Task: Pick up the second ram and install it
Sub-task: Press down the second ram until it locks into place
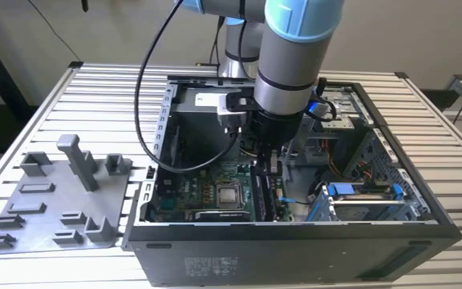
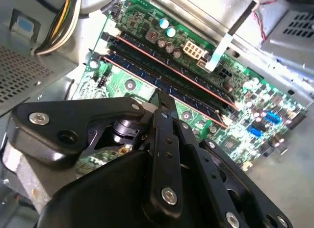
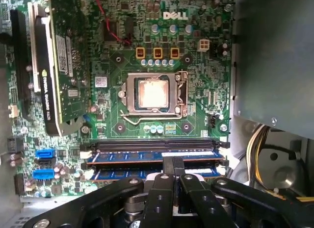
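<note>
Just beyond the fingertips of the gripper (image 3: 172, 175), the second ram (image 3: 156, 155) is seen lying in its slot in the first wrist view. Fingers are drawn together; the exterior view hides any contact behind the arm.

White logo lettering — on the motherboard (image 3: 201, 90).

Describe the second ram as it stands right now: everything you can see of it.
The second ram is a long, thin, dark stick with a bluish-white label, lying along the motherboard's memory slots beside another stick, below the CPU socket. The gripper stands at its middle. In the second wrist view it runs along the slots. Whether it is fully seated cannot be told.
</note>
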You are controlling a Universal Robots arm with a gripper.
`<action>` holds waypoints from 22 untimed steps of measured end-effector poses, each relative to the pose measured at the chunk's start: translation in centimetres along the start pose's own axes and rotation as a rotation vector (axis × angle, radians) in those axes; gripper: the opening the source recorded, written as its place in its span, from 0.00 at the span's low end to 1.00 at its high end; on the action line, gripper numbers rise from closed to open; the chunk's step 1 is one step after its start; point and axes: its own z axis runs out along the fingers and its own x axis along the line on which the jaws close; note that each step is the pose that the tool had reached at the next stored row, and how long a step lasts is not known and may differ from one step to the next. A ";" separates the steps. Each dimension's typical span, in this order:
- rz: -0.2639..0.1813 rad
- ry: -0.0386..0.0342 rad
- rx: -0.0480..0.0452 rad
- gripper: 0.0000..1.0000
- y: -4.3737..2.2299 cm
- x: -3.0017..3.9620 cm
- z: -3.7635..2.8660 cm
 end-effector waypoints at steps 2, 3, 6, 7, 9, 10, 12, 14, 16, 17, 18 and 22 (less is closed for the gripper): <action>-0.001 0.0000 0.0000 0.11 0.00 0.00 0.00; -0.001 0.0000 0.0000 0.11 0.01 0.04 0.00; 0.002 0.0000 -0.0005 0.11 -0.06 0.09 0.03; 0.003 -0.0001 -0.0014 0.11 -0.12 0.11 0.06; 0.005 0.0002 -0.0046 0.11 -0.30 0.15 0.07; 0.006 0.0003 -0.0071 0.11 -0.35 0.20 0.08; 0.007 0.0004 -0.0108 0.11 -0.39 0.34 0.11; 0.007 0.0003 -0.0114 0.11 -0.39 0.50 0.18; 0.007 0.0004 -0.0118 0.11 -0.39 0.65 0.24; 0.007 0.0001 -0.0119 0.11 -0.39 0.69 0.30; 0.007 0.0001 -0.0120 0.11 -0.39 0.73 0.36; 0.005 0.0004 -0.0126 0.11 -0.39 0.84 0.52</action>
